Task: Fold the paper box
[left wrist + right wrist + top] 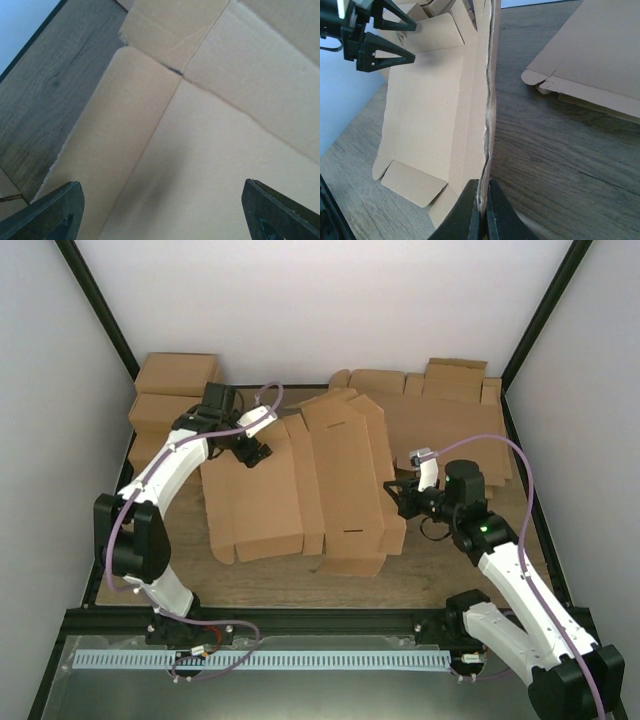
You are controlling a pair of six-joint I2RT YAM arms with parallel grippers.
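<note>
One paper box (290,490) lies mid-frame: left gripper (252,453) spread wide above it, right gripper (481,205) pinching its raised edge. One sheaf of blanks (455,425) upper right, folded boxes (175,390) upper left

The brown creased cardboard paper box (215,150) overruns the left wrist view; the left gripper (161,187) over it is cropped.

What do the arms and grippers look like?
The left arm and right arm have white links, black joints and a loose purple cable each. A green light glows on the right one. The left gripper and right gripper are black with tapered fingers.
</note>
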